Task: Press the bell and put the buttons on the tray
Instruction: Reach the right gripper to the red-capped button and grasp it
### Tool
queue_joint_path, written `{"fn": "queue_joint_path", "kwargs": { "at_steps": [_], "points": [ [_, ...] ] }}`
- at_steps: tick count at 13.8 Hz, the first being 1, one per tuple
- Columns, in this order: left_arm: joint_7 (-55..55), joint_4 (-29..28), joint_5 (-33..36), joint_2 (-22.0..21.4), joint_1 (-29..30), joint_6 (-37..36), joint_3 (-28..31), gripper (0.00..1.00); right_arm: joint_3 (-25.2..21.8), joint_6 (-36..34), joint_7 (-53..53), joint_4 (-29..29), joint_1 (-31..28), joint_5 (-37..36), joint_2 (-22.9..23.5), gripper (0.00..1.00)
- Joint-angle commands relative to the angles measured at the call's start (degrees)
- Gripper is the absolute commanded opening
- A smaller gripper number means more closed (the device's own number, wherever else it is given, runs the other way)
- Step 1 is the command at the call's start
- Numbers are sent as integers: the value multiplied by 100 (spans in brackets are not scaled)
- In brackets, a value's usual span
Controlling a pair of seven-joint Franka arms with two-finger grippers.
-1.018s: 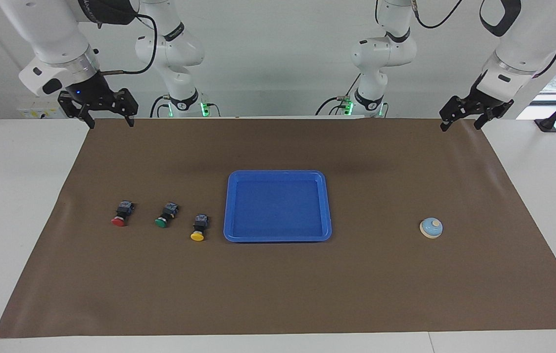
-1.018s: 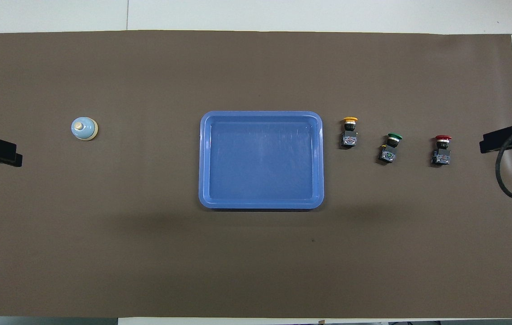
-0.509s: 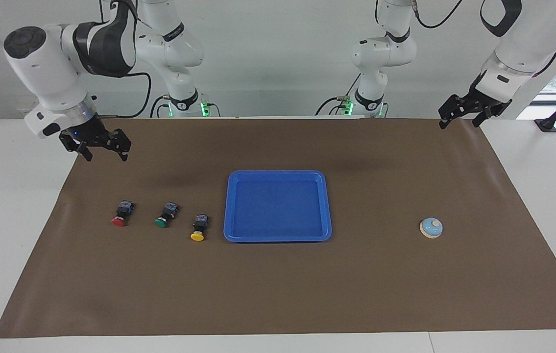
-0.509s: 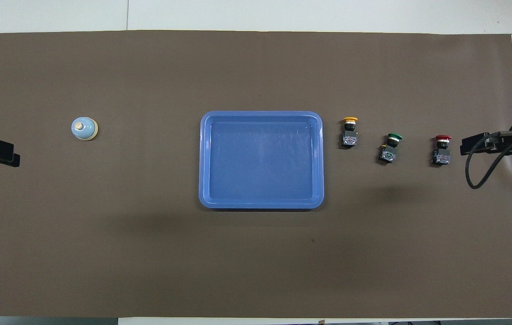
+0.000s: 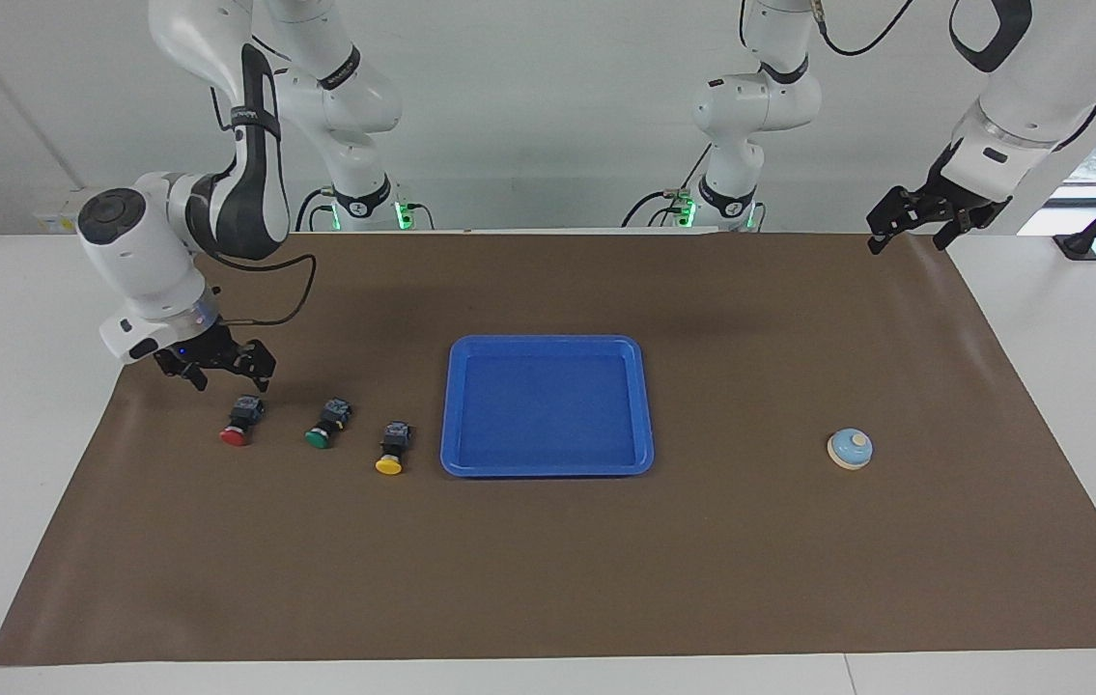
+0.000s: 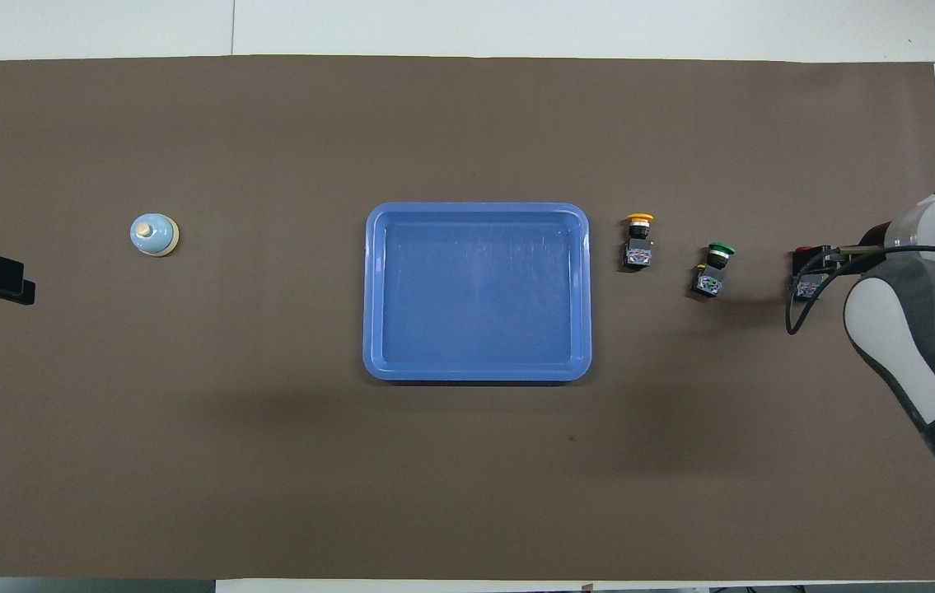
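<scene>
Right arm closing in on the red button

The right end effector (image 5: 231, 370) hung open just above the red button (image 5: 237, 423), the blue tray (image 5: 646, 405) well off toward the other arm. The glossy mushroom cap on its small black body could roll or tip if a finger clipped it. The left end effector (image 5: 909, 229) waited open, the domed bell (image 5: 850, 449) unpressed on the mat well inward of it.
</scene>
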Motion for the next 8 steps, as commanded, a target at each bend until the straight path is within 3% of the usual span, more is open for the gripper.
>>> {"fn": "queue_joint_path", "kwargs": {
  "at_steps": [1, 8],
  "points": [
    [-44, -105, -14, -123, -15, -38, 15, 100, 53, 410, -152, -143, -203, -69, 175, 100],
    [-44, -105, -14, -123, -15, -38, 15, 100, 53, 1069, -143, -125, -291, -78, 773, 100]
  ]
}}
